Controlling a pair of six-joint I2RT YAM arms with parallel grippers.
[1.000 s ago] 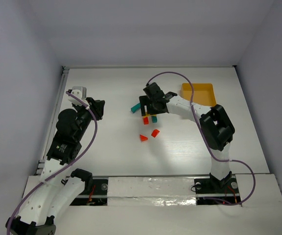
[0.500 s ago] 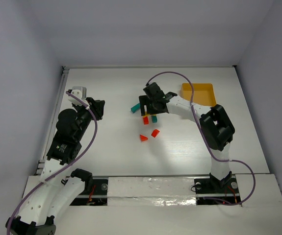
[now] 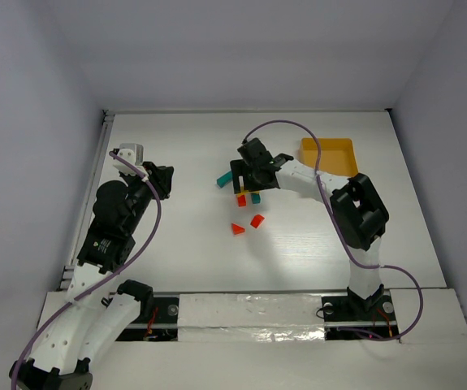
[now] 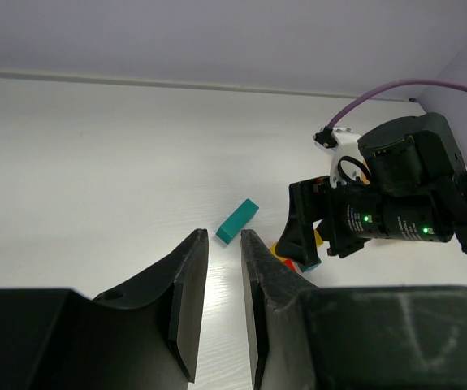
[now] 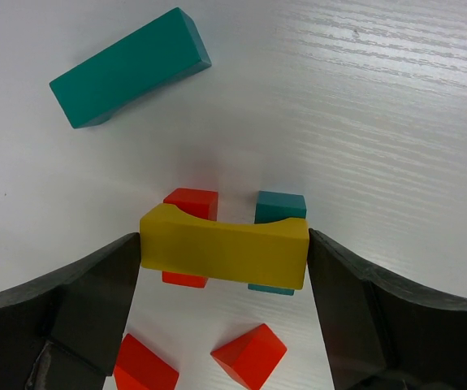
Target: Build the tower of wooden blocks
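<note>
1. Yellow bridge block [image 5: 223,248]: likely light, rigid, slick-painted wood; clamped at its ends by right gripper [image 5: 225,272]; positioned over red cube [image 5: 191,203] and teal cube [image 5: 280,207].
2. Left gripper [image 4: 223,280]: jaws narrowly parted; empty.

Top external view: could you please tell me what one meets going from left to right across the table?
Left end effector → teal bar → left red wedge → right red wedge → yellow-orange tray.
</note>
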